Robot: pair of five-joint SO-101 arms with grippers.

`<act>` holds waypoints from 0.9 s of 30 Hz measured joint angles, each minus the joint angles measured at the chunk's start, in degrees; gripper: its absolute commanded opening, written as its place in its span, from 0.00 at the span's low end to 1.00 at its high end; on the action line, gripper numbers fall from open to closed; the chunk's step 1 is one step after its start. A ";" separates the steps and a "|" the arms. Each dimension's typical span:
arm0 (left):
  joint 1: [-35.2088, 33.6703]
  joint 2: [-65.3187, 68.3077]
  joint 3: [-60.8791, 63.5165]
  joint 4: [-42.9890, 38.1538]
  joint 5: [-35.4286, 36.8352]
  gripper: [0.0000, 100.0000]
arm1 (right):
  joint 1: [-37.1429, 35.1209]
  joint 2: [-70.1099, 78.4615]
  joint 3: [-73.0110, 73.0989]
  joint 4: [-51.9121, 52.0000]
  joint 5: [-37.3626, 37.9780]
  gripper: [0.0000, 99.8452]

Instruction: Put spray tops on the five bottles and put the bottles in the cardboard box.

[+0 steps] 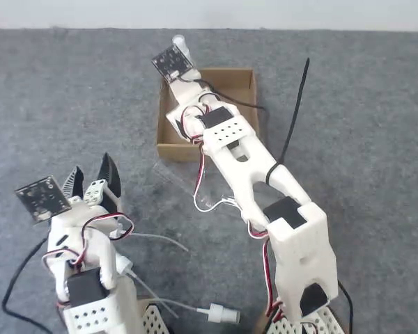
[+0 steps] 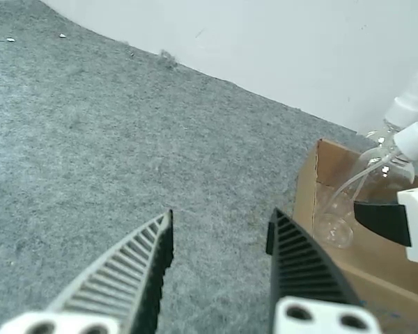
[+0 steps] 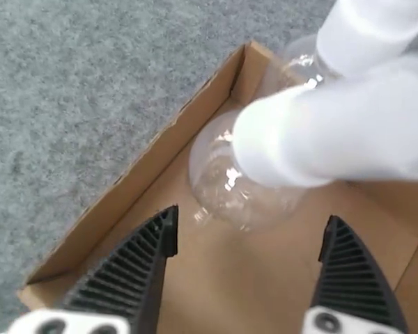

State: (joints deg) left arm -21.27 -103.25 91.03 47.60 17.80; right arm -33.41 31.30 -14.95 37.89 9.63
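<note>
The cardboard box (image 1: 245,82) lies at the far middle of the grey carpet. A clear bottle (image 3: 240,182) with a white spray top (image 3: 348,132) stands upright in the box's corner; its top (image 1: 179,42) pokes out beyond the right arm's wrist. My right gripper (image 3: 249,231) hangs open over the box, with the bottle between and below its spread fingers, untouched. My left gripper (image 1: 92,164) is open and empty over bare carpet at the near left. From the left wrist I see the box (image 2: 308,182) and the bottle (image 2: 354,189).
A loose white spray top (image 1: 220,314) with its thin tube lies on the carpet at the front, between the two arm bases. A faint clear bottle-like shape (image 1: 170,174) lies just in front of the box. Open carpet spreads to the left.
</note>
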 measured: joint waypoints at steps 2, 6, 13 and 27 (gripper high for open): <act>0.00 0.00 0.00 0.00 0.00 0.21 | 0.00 0.00 0.00 0.70 0.00 0.27; 0.00 0.00 0.00 0.00 0.00 0.21 | 0.00 -2.64 0.00 3.08 0.00 0.27; 0.00 0.00 0.00 0.00 0.00 0.21 | 0.00 -10.11 0.00 12.13 0.00 0.27; 0.00 0.00 0.00 0.00 0.00 0.21 | 0.00 -23.30 0.00 32.88 0.09 0.27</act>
State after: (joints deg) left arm -21.27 -103.25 91.03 47.60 17.80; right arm -33.41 8.00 -14.95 70.77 9.71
